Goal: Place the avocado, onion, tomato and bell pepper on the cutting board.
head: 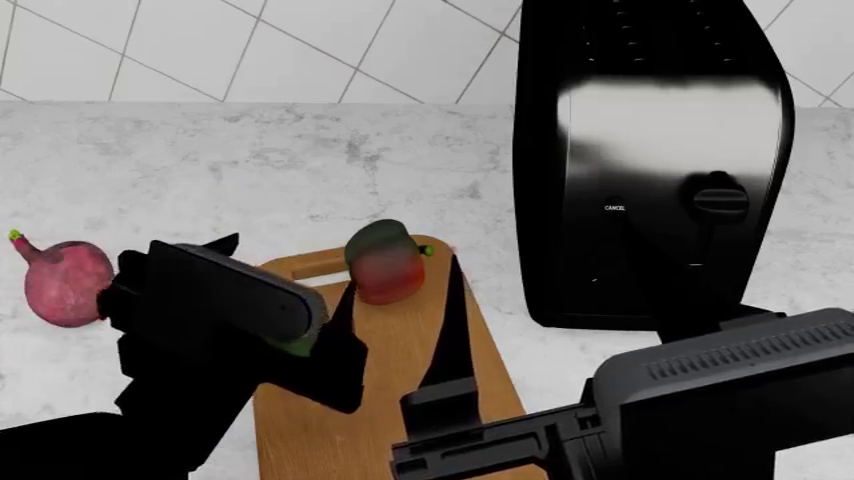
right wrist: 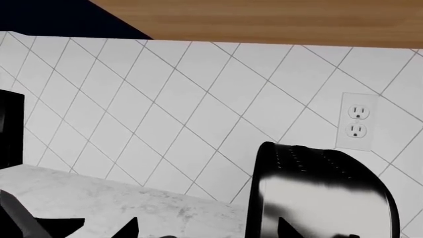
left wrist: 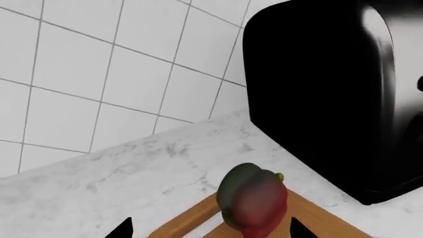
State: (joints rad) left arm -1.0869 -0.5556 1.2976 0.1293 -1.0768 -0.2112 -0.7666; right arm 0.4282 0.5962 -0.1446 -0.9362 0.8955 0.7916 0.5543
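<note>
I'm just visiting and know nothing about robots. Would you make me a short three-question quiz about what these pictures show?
1. True or false: the bell pepper lies on the cutting board.
2. What stands right of the board? A) a kettle B) a black toaster C) a pan
3. Fill in: the onion rests on the ___, left of the board.

Key: 1 true. 2 B. 3 marble counter.

bell pepper (head: 387, 262) on cutting board (head: 400, 400), onion (head: 67, 283) left
</note>
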